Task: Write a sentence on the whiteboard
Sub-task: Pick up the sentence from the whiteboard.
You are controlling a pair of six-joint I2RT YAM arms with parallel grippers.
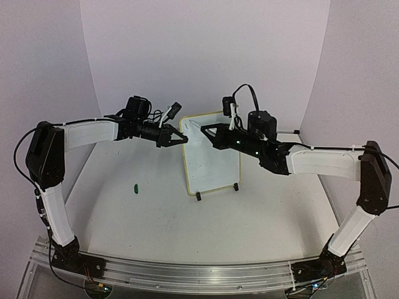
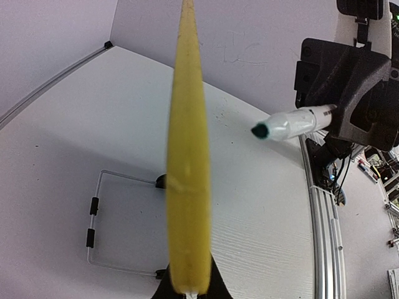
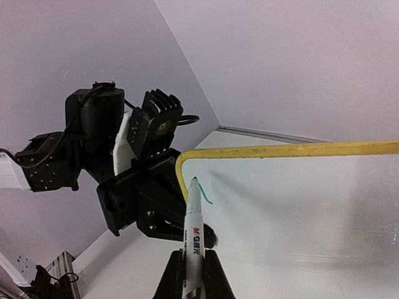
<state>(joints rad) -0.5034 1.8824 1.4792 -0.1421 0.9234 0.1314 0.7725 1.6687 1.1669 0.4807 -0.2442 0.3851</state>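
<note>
Whiteboard (image 1: 215,159) stands upright on its 2 black feet (image 1: 198,196), long axis vertical, face toward my bases. My left claw (image 1: 181,141) is clamped on its yellow left edge near the top. My right claw (image 3: 192,258) is closed on a marker (image 3: 193,218) (tip at the board's upper-left corner, beside a short green stroke (image 3: 206,195)).

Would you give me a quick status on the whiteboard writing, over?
Left gripper shut on whiteboard edge. Right gripper shut on marker, one green stroke down. Nothing blocking.
</note>
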